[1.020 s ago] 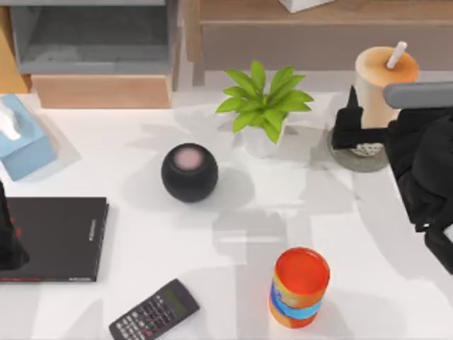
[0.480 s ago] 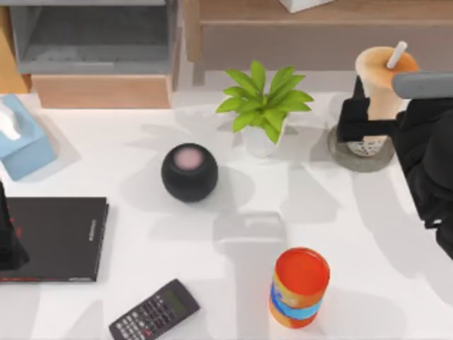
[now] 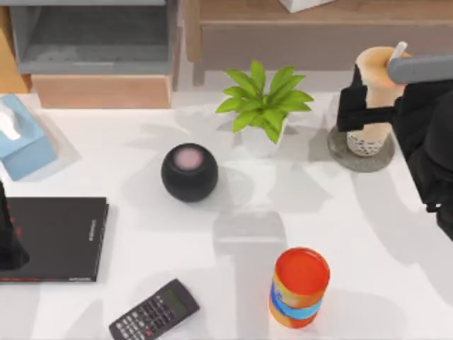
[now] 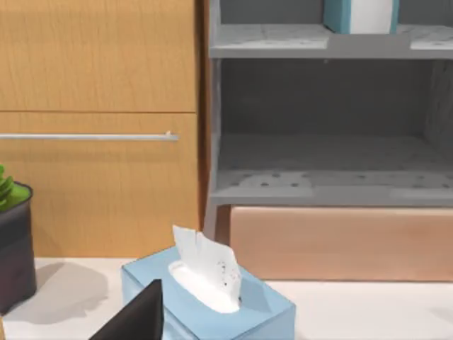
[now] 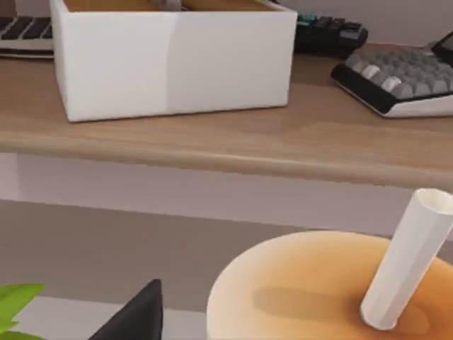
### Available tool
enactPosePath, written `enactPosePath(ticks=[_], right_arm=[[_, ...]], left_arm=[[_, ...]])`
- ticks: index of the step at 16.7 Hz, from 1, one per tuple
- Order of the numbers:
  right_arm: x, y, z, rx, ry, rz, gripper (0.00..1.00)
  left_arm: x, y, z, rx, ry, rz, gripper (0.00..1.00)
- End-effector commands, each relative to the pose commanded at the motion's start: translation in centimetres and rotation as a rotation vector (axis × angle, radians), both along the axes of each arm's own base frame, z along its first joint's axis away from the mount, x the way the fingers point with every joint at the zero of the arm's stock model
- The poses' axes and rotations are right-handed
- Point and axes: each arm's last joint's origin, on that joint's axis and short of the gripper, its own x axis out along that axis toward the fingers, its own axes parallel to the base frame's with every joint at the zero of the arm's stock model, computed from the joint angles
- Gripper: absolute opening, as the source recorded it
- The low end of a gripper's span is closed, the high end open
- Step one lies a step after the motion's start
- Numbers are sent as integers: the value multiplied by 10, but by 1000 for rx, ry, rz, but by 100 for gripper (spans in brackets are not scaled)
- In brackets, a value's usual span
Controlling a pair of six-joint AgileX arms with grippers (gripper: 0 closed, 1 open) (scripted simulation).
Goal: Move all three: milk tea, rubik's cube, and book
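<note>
The right gripper (image 3: 369, 117) was open around the tall clear cup of beige milk tea (image 3: 375, 92), grey round coaster (image 3: 357, 158) just below it.

The left gripper (image 3: 8, 244) sat parked at the table's left edge; whether its fingers were spread or together could not be told.

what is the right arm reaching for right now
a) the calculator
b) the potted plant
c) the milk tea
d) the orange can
c: in the top view the right gripper has its jaws open around the milk tea, still on the grey coaster; the can stands alone near the front.
</note>
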Motion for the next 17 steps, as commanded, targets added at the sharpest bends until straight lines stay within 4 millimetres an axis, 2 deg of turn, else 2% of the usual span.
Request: enactPosePath(ticks=[8,17], right_arm=[[13,-30,36,-166,93,12,100],[5,-70,64,-301,254,7,100]], left_arm=[[0,0,0,0,0,0,100],[0,0,0,0,0,0,100]])
